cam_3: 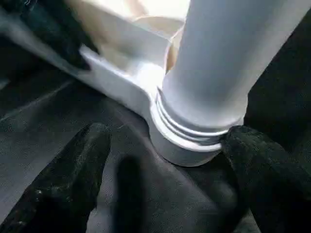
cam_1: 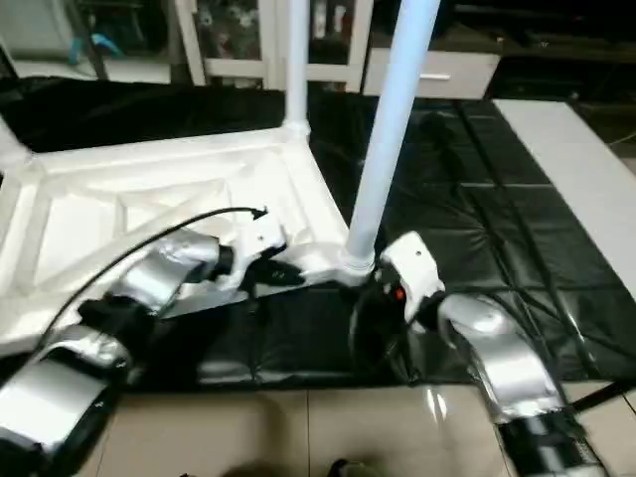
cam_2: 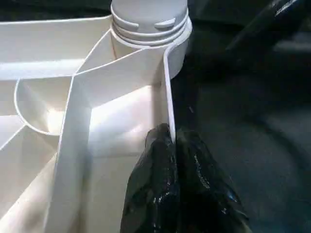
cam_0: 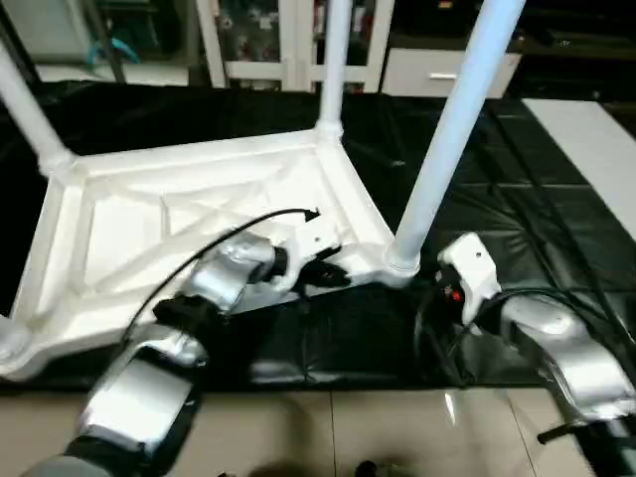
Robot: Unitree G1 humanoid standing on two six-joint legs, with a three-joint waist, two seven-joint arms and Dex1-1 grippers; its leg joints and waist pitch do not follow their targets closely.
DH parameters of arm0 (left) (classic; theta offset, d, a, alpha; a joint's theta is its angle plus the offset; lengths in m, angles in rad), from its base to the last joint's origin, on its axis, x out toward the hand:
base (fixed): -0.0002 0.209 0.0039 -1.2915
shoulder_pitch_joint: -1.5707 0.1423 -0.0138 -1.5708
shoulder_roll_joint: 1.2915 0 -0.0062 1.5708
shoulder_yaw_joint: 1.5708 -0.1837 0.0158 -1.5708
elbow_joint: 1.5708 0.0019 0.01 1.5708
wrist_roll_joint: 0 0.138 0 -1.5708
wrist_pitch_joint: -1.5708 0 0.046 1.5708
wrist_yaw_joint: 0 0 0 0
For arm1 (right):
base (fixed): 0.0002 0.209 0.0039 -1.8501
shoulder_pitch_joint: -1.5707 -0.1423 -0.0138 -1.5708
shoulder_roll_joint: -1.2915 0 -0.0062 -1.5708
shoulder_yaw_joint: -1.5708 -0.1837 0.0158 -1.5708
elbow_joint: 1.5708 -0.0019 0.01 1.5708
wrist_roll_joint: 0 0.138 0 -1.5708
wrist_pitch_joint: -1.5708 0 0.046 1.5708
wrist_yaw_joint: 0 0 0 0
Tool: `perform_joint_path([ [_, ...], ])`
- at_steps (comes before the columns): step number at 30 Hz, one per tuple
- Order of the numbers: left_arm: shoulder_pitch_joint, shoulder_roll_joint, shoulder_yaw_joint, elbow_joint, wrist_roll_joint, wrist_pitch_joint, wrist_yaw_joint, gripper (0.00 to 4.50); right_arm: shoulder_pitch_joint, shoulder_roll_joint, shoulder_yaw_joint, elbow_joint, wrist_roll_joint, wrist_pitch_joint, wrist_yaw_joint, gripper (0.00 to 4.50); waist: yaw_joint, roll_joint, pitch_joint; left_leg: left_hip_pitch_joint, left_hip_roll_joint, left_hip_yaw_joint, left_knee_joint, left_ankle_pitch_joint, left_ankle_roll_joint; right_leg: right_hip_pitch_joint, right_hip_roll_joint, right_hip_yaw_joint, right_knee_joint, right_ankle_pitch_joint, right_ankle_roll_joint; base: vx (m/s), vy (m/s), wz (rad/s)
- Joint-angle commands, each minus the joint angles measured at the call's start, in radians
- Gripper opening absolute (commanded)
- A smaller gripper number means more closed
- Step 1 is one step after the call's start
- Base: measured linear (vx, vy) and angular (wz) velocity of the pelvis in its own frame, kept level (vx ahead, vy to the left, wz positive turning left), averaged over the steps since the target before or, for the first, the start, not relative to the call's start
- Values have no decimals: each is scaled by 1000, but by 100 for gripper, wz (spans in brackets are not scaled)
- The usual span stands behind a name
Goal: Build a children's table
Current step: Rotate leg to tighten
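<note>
The children's table lies upside down on a black mat, its white X-ribbed top point(cam_0: 149, 214) facing up. White legs stand in all four corner sockets. My left gripper point(cam_0: 333, 273) is shut on the top's raised rim point(cam_2: 167, 97) on the near side, a short way from the near right socket point(cam_2: 148, 24). My right gripper point(cam_3: 167, 133) is open, with its fingers point(cam_3: 68, 179) wide apart on either side of the near right leg's socket point(cam_3: 189, 141).
The black mat point(cam_0: 497, 199) spreads to the right and behind the table. Tiled floor point(cam_0: 378, 427) runs along the near edge. A white cabinet point(cam_0: 447, 65) stands at the back, and a white panel point(cam_0: 596, 149) lies at the far right.
</note>
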Motion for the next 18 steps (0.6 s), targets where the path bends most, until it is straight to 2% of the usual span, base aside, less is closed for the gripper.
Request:
perform_joint_path([
  [1,74,15,-128,-24,24,28,-198,0,20,-44,39,-56,7,27,79,401,6,-8,-69,-3,14,11,-51,-73,146,70,-27,45,-29,-52,-298,0,0,0],
  [3,82,22,-131,-43,22,27,-206,0,31,-66,44,-79,15,32,108,401,14,-4,-68,5,16,14,-51,-71,152,68,-28,47,-28,-41,-313,0,0,0],
  [5,79,13,-117,-29,30,5,-167,0,40,-80,41,-101,22,40,121,401,27,-3,-65,10,17,16,-53,-100,141,66,-28,47,-33,-92,-305,0,0,0],
  [6,71,-1,-103,-10,36,-13,-118,0,47,-88,38,-116,25,46,128,401,32,-12,-62,13,18,17,-56,-134,123,65,-28,48,-38,-143,-293,0,0,0],
  [7,64,-14,-89,6,39,-27,-80,0,52,-94,36,-128,26,51,132,401,39,-8,-57,19,20,16,-61,-181,100,61,-26,49,-46,-204,-276,0,0,0],
  [8,59,-24,-77,13,40,-46,-48,0,59,-100,34,-140,28,57,136,401,39,-14,-52,20,20,18,-63,-214,89,59,-25,49,-52,-249,-261,0,0,0],
  [9,57,-30,-71,13,39,-56,-32,0,62,-104,32,-147,28,61,139,401,42,-14,-50,24,20,16,-68,-267,68,55,-27,50,-61,-347,-225,0,0,0],
  [10,43,-48,-53,29,41,-88,30,0,73,-109,28,-163,34,68,140,401,44,-18,-51,31,19,16,-67,-288,51,50,-24,57,-68,-402,-196,0,0,0],
  [12,17,-75,-29,55,52,-148,155,0,93,-116,22,-190,41,79,139,401,47,-18,-52,41,19,24,-65,-294,52,38,-16,66,-68,-372,-194,-9,11,10],
  [13,1,-93,-3,66,43,-167,215,0,107,-119,19,-205,43,84,137,401,49,-20,-53,41,18,28,-63,-292,55,36,-13,72,-66,-355,-197,-33,26,22],
  [15,-7,-105,15,68,30,-172,235,0,118,-121,17,-215,43,86,136,401,47,-23,-54,28,17,28,-65,-274,64,41,-11,78,-62,-346,-188,-16,13,11],
  [16,-13,-111,29,60,10,-151,225,0,127,-123,14,-224,42,91,135,401,43,-11,-54,13,16,21,-69,-267,62,51,-15,77,-56,-348,-174,0,0,0],
  [18,-13,-113,36,43,-6,-118,199,55,139,-128,10,-232,40,97,133,404,36,-16,-56,5,16,16,-69,-276,58,53,-16,75,-55,-353,-149,0,0,0],
])
